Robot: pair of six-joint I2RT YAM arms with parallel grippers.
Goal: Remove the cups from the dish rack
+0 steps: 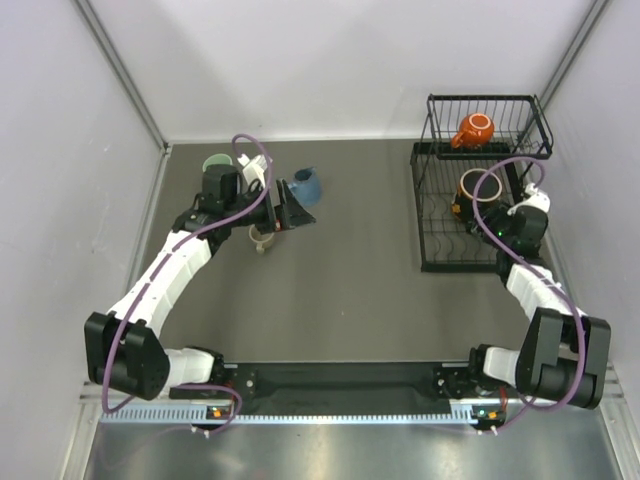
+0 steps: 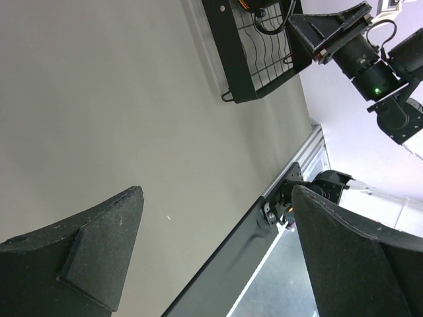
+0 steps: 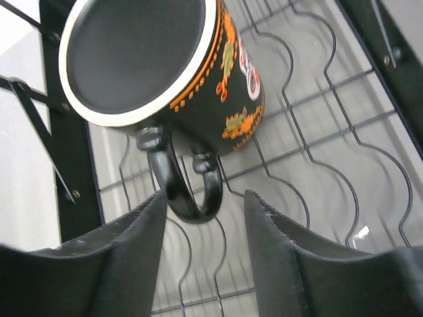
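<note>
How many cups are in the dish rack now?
2. The orange mug sits in the raised basket; the black floral mug is on the dish rack's lower tier. The right arm may hide another.

You're working in a robotics lab test cell, not a kitchen. Plain white panel walls [image 1: 60,150] close in the worktop [image 1: 360,270] on three sides, and bare aluminium frame posts [image 1: 125,75] run up the corners. The worktop itself is a flat, dark grey mat. Your left arm [image 1: 165,275] and right arm [image 1: 535,285] are bolted to a black base rail [image 1: 340,380] along the near edge, with a slotted metal strip [image 1: 330,413] in front of it. Purple cables [image 1: 243,138] loop loose over both arms. In the left wrist view a green status light [image 2: 377,90] glows on the right arm. The only household items are a black wire dish rack [image 1: 470,215] and a few mugs, among them an orange mug [image 1: 474,130].
</note>
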